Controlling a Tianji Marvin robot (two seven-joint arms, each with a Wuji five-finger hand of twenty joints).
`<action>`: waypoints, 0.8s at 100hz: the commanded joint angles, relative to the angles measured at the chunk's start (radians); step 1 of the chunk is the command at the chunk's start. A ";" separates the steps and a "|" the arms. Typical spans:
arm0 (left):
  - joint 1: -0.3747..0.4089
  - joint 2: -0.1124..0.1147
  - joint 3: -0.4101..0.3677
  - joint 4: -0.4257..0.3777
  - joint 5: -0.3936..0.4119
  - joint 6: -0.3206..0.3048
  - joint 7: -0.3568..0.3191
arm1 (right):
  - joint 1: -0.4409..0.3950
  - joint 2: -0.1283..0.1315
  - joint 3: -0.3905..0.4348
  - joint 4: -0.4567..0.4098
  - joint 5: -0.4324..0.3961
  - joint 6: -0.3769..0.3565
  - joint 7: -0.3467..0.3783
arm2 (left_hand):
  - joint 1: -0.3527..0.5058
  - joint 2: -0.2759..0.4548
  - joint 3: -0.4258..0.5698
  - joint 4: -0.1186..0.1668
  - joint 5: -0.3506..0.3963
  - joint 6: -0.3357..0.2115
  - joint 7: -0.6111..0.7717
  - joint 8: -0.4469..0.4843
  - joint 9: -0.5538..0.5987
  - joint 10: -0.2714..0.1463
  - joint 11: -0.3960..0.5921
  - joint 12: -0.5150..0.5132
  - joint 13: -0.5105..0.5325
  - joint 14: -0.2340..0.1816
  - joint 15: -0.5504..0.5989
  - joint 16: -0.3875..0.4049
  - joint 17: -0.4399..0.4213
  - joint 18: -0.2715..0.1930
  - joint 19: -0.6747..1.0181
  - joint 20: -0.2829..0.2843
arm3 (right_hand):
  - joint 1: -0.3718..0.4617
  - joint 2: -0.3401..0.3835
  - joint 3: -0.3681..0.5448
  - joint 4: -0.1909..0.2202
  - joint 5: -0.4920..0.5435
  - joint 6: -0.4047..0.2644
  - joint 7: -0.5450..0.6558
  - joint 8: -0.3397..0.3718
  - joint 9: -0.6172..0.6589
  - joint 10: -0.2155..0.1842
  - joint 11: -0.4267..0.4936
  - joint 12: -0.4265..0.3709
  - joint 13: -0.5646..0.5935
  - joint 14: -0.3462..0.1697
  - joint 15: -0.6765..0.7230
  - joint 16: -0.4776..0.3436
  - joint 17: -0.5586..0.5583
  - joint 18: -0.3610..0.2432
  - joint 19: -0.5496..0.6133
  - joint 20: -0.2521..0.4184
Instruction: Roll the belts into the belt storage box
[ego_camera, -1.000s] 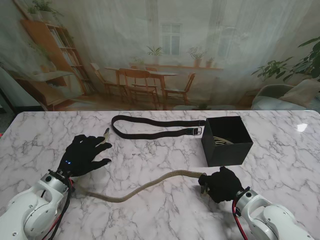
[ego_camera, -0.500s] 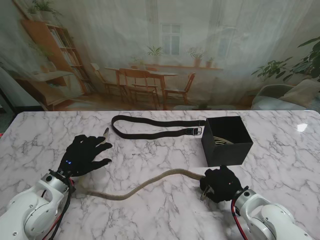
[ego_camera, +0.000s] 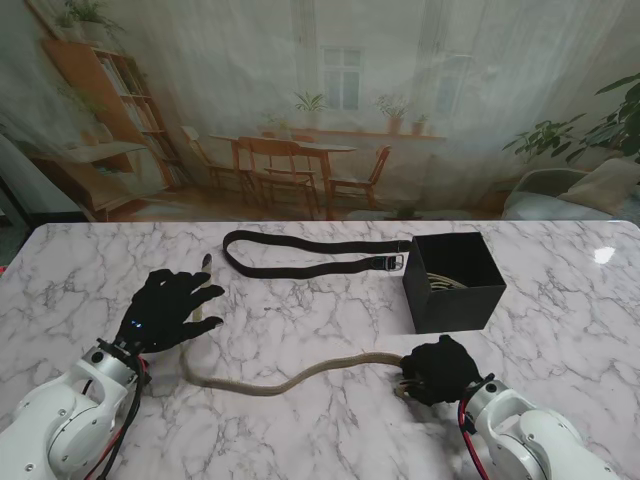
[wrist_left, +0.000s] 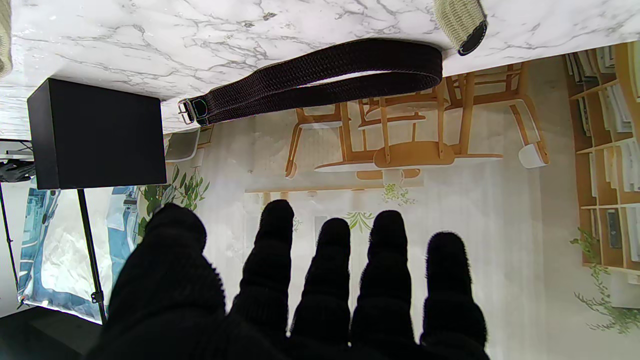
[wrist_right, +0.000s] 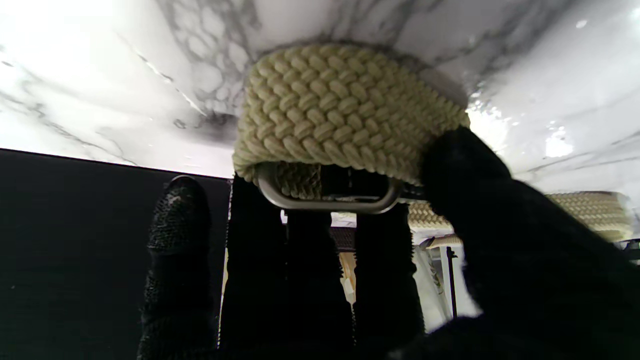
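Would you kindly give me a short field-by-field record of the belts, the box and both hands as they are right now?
beige braided belt: lying in a wavy line on the marble table, buckle end at the right hand
black belt: flat and folded double, farther from me, left of the box
belt storage box: black, open top, something pale already inside
right hand: fingers closed on the beige belt's buckle end
left hand: fingers spread, holding nothing, over the beige belt's other end
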 joint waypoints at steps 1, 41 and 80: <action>0.001 -0.002 0.002 0.001 0.000 -0.002 -0.009 | -0.001 -0.006 -0.006 0.018 -0.002 0.008 -0.014 | 0.018 0.046 -0.021 -0.017 -0.028 0.022 -0.014 -0.001 -0.036 0.010 -0.001 0.006 -0.015 0.007 0.017 0.004 -0.021 0.023 0.013 0.003 | 0.082 0.052 0.023 0.007 -0.030 -0.044 0.036 0.040 0.079 -0.042 0.067 0.048 0.081 -0.025 0.065 0.046 0.048 -0.021 0.060 0.025; 0.003 -0.002 0.000 0.003 0.005 -0.005 0.003 | 0.031 -0.010 -0.043 0.071 0.010 0.022 -0.081 | 0.021 0.047 -0.020 -0.016 -0.030 0.022 -0.015 -0.001 -0.034 0.009 0.000 0.007 -0.015 0.009 0.017 0.004 -0.021 0.024 0.013 0.004 | 0.125 0.118 0.067 0.112 -0.449 -0.236 -0.327 0.008 0.389 -0.090 0.159 0.189 0.303 -0.029 0.322 0.196 0.228 -0.066 0.247 0.001; 0.005 -0.002 -0.002 0.002 0.007 -0.007 0.008 | 0.041 -0.017 -0.055 0.079 0.047 0.021 -0.088 | 0.022 0.046 -0.020 -0.016 -0.030 0.022 -0.015 -0.001 -0.034 0.009 0.001 0.007 -0.014 0.008 0.018 0.005 -0.020 0.023 0.014 0.004 | 0.155 0.063 -0.021 0.013 -0.066 -0.111 0.028 -0.235 0.408 -0.071 0.102 0.134 0.304 -0.029 0.372 0.125 0.296 -0.077 0.237 -0.055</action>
